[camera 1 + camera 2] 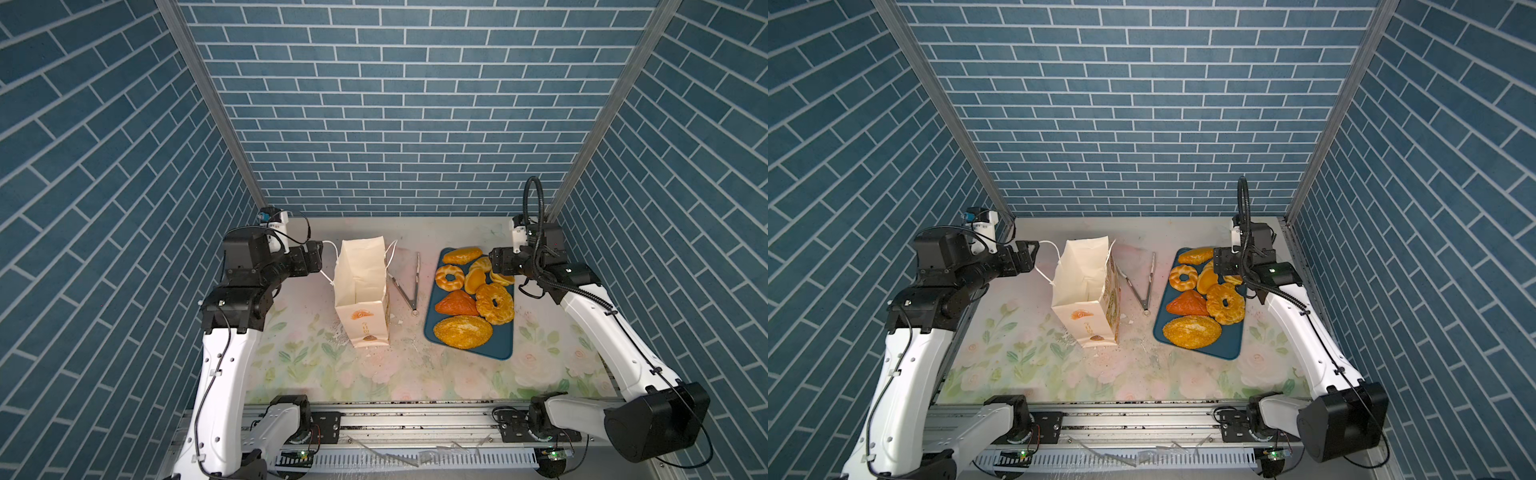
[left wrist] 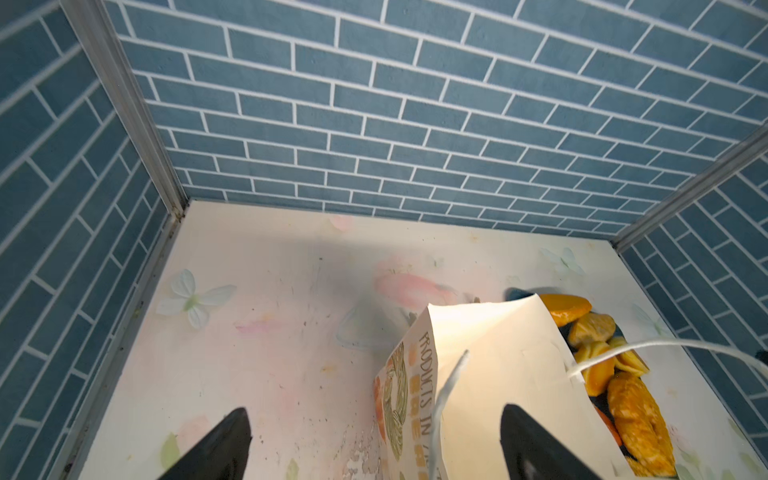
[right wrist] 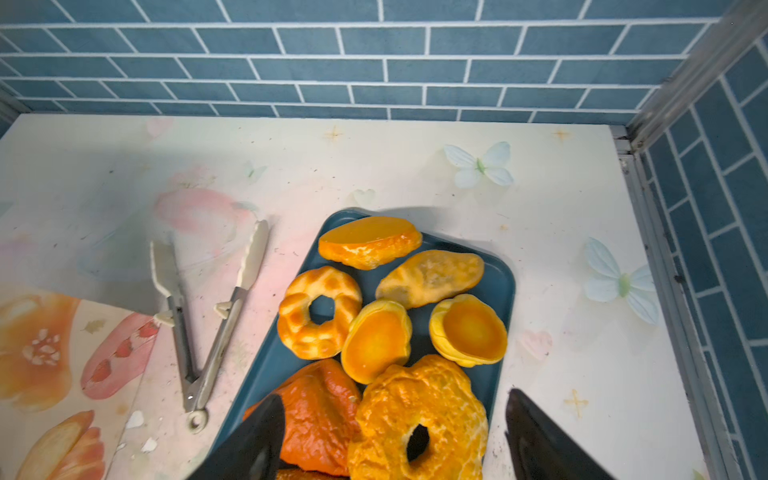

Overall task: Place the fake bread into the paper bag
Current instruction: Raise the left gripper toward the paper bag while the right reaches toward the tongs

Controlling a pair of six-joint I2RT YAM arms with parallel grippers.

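This is a staged robotics lab cell rather than a real kitchen. Blue brick-pattern panels [image 1: 374, 124] set in aluminium corner posts [image 1: 210, 104] enclose a floral-printed tabletop [image 1: 311, 365]. Two white robot arms [image 1: 220, 374] stand on a bare aluminium rail [image 1: 415, 417].

Blue brick-patterned wall panels [image 1: 415, 124] with white mortar lines are closing in the workspace on three sides, standing behind the left claw [image 1: 316, 262] and the right claw [image 1: 496, 261] and at the outer side of each. Grey metal corner posts [image 1: 208, 104] are running up where the panels are meeting, one behind each claw. Beneath both claws a pale tabletop [image 1: 374, 374] is spreading out, printed with faded pink flowers and green leaves, scuffed and speckled with dark specks and white chips. Pale blue butterflies [image 3: 478, 164] are showing on it ahead of the right claw. On the camera's side of both claws an aluminium rail [image 1: 415, 419] is edging the table. Soft light is laying a grey shadow on the tabletop ahead of the left claw.
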